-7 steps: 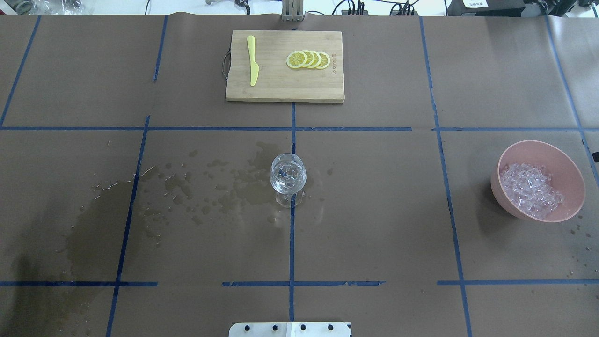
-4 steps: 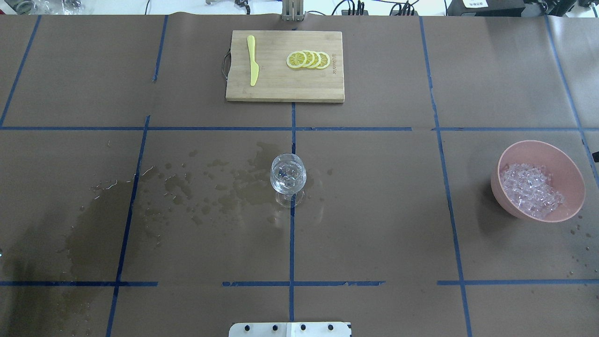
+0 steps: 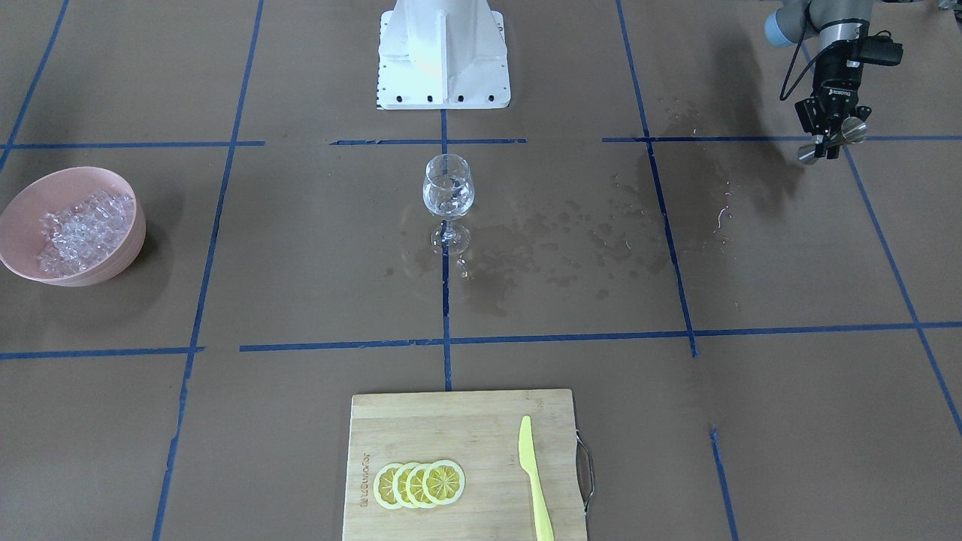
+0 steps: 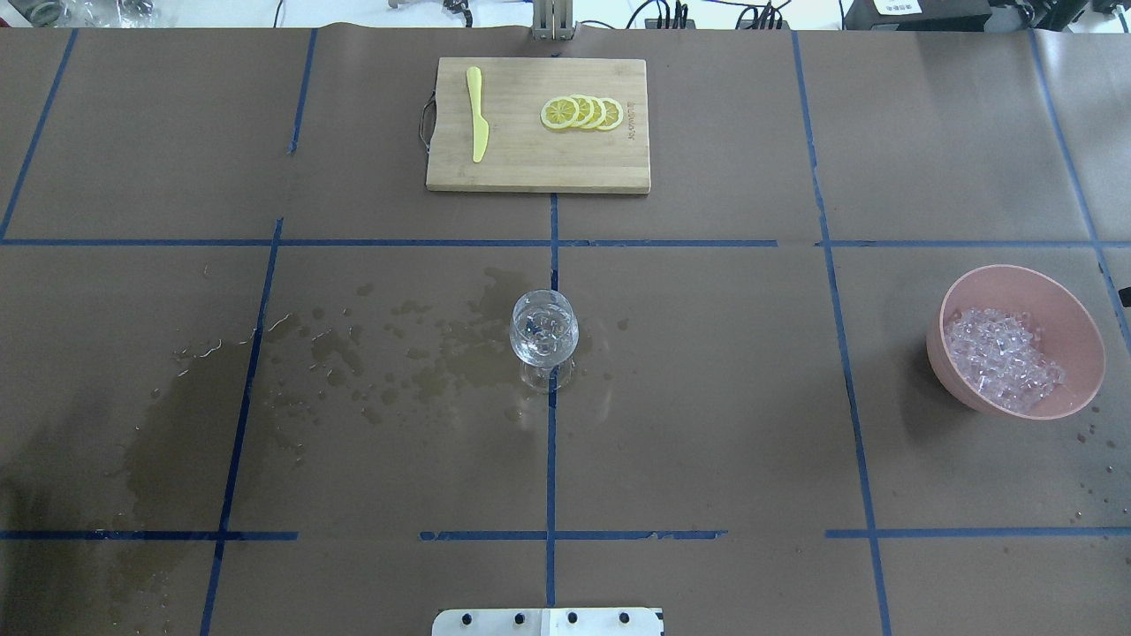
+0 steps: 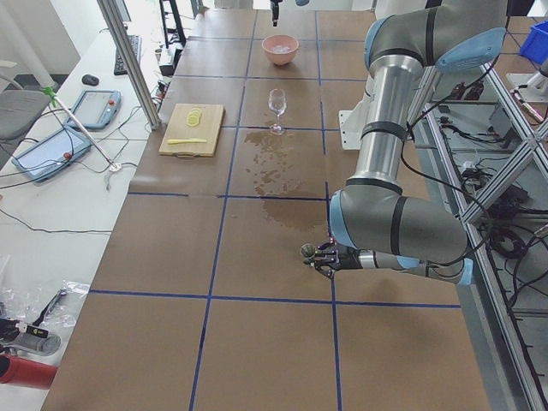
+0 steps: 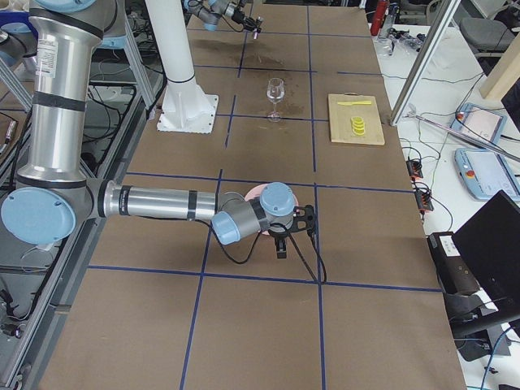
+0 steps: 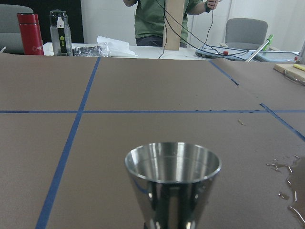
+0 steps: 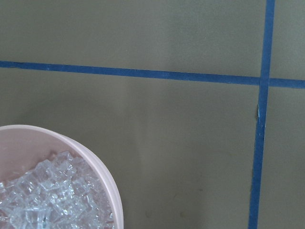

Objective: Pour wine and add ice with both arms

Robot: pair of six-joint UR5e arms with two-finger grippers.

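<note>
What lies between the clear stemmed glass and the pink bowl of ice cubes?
Brown paper with wet spots near the glass and one blue tape line, in the overhead view.

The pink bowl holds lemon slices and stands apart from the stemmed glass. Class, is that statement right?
No. The pink bowl holds ice, not lemon slices; those lie on the cutting board. It does stand apart from the stemmed glass. The overhead exterior view shows this.

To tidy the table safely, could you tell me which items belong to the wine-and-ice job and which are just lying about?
In use: stemmed glass, ice, pink bowl, steel cup in the left tool.
Lying about: cutting board, lemon slices, yellow knife.
</note>
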